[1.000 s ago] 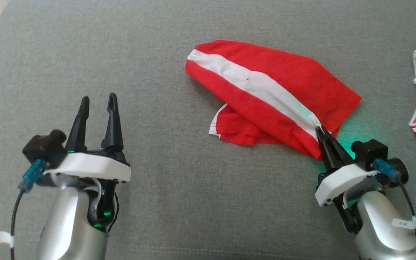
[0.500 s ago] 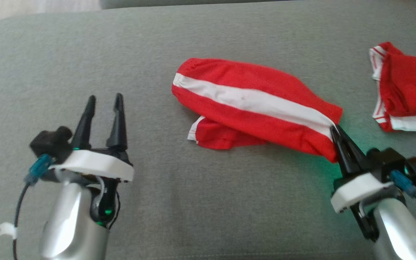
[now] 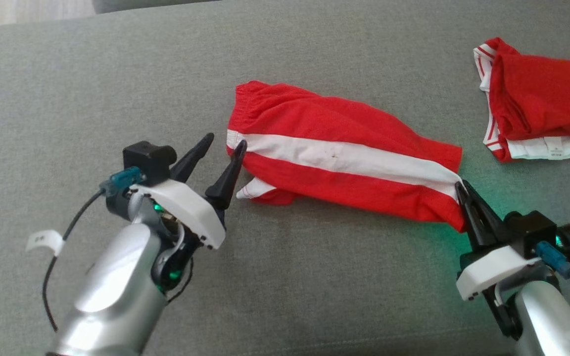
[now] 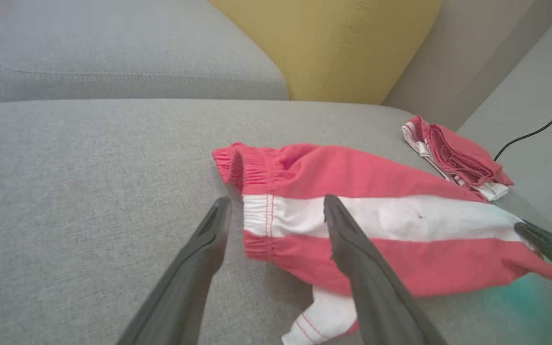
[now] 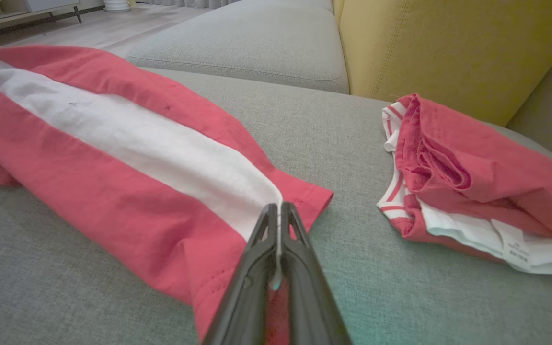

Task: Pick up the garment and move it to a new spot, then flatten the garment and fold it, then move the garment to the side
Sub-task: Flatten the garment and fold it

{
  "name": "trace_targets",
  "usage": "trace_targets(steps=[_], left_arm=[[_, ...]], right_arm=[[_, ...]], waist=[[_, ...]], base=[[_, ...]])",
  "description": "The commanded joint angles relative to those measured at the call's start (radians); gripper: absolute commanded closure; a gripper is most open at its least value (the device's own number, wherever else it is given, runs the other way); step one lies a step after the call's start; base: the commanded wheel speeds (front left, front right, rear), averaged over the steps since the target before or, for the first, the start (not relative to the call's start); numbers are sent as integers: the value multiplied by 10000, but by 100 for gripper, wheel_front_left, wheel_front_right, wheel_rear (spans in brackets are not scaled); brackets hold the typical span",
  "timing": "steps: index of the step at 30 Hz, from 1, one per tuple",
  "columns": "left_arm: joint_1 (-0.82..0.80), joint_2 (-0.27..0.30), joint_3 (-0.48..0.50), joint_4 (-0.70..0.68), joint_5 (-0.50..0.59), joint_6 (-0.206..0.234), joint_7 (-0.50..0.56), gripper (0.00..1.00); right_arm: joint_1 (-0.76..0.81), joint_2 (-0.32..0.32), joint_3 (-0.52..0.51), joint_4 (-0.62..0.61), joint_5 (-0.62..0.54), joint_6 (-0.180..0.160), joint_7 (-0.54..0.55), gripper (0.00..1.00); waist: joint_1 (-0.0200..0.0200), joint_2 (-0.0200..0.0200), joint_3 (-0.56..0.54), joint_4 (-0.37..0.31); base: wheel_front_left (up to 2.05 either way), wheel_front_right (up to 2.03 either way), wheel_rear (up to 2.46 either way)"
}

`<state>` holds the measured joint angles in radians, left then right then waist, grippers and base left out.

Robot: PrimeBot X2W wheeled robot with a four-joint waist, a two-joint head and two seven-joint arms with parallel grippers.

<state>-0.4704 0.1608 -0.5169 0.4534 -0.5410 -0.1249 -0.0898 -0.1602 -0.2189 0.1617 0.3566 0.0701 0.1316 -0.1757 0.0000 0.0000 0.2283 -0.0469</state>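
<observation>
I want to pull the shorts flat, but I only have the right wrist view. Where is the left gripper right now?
Observer: The left gripper is open at the waistband end of the red shorts, opposite the end you hold.
Operator: Is there cloth between its fingers?
Observer: In the left wrist view, the waistband's white stripe lies between them. I cannot tell whether they touch it.
Operator: Anything bunched under that end?
Observer: A white-edged leg hem pokes out from beneath the shorts, beside the left gripper.
</observation>
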Motion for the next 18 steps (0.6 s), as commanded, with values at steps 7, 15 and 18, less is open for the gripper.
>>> trace_targets(steps=[7,15,18], left_arm=[[-821,1097,-584,-532,-1203,-56,47,0],[-1282,1451,-1489,-469,-2179,-56,214,0],[-1512,1530,-1743,-288,-2403,-57,245,0]], right_arm=[[-442,21,167,-55,-26,-9,-137,100],[-638,55,182,106,-42,-9,-236,100],[-733,47,200,116,-50,-9,-252,100]], waist=[[0,0,171,-58],[0,0,351,-54],[0,0,440,-81]], base=[[0,0,0],[0,0,0],[0,0,0]])
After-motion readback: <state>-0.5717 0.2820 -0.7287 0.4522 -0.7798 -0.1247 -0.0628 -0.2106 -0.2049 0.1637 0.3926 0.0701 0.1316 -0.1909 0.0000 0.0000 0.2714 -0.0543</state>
